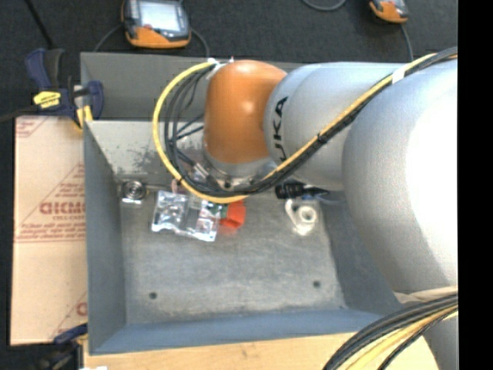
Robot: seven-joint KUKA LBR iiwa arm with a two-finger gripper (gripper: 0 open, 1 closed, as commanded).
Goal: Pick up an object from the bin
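Note:
My gripper (223,183) shows as a grey body below the arm's wrist, low in the back middle of the bin. Directly under it lie the right end of a crinkled silvery foil packet (182,215) and a small red-orange block (234,215); the block's upper part is hidden. A white plastic fitting (302,215) rests to the right of the gripper, partly under the arm. To the left, near the bin's back wall, sits a small shiny metal ring (132,190).
The big grey arm covers the bin's right side and back right corner. Yellow and black cables loop around the wrist above the foil packet. The bin's front half is bare grey floor.

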